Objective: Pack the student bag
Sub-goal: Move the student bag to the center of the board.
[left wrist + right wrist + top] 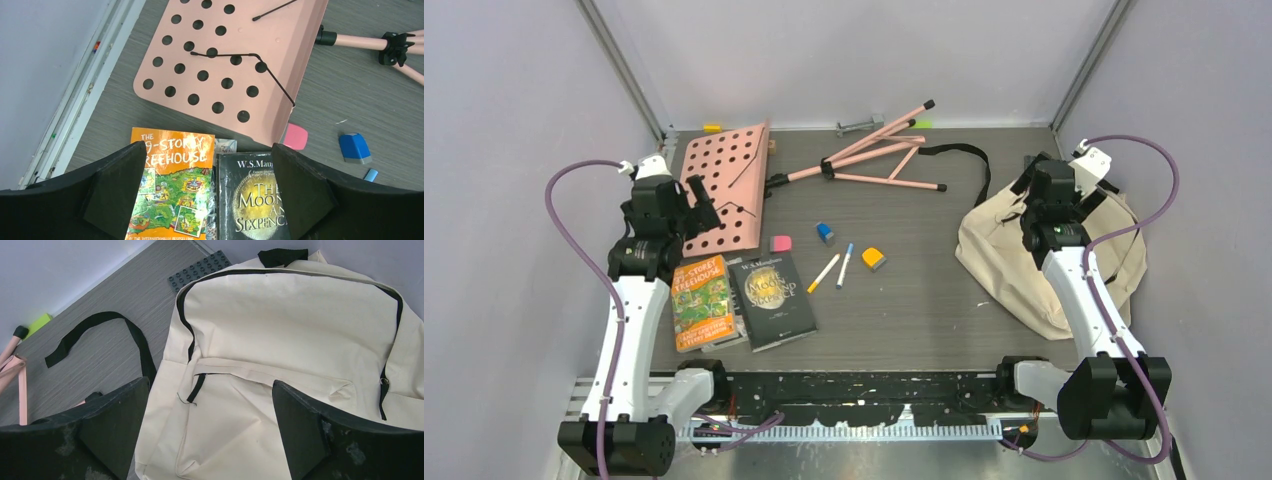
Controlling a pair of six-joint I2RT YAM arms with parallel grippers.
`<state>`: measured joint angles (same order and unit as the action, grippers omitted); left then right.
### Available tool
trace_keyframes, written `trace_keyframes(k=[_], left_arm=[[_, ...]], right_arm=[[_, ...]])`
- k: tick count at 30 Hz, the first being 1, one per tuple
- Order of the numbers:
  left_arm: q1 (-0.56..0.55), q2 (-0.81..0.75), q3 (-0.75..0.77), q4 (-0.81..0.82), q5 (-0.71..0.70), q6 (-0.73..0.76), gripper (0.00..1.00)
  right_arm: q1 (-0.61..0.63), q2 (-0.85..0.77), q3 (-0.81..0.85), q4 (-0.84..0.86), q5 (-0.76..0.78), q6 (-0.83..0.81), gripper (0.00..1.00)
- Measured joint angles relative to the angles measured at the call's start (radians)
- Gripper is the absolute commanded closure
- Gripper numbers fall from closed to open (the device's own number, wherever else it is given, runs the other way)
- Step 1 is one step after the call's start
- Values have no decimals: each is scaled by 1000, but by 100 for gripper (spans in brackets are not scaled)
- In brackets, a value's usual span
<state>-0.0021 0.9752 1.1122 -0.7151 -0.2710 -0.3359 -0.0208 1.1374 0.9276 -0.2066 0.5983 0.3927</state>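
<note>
Right wrist: a soft, creased cream-beige cloth student bag [290,330] is seen beneath the wide-parted right gripper [210,385]; the left gripper [209,147] is likewise parted.

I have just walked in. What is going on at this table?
Two robot arms are at the start of packing the student bag. Nothing is held. The left gripper hangs open above the orange book and the dark book. The right gripper hangs open above the bag, which lies on the right of the table. The pink music stand, two pens and three small coloured pieces lie loose outside the bag.
</note>
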Motion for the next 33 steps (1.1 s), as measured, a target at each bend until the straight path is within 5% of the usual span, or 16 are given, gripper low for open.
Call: trace_keyframes(k=[21,33], left_arm=[[0,2,-11,2,11,2,0],[0,-3,-110,24,111,-50,0]], right_arm=[[-1,14,0,-14,15,6,0],[-23,363,124,-188,-291,6,3]])
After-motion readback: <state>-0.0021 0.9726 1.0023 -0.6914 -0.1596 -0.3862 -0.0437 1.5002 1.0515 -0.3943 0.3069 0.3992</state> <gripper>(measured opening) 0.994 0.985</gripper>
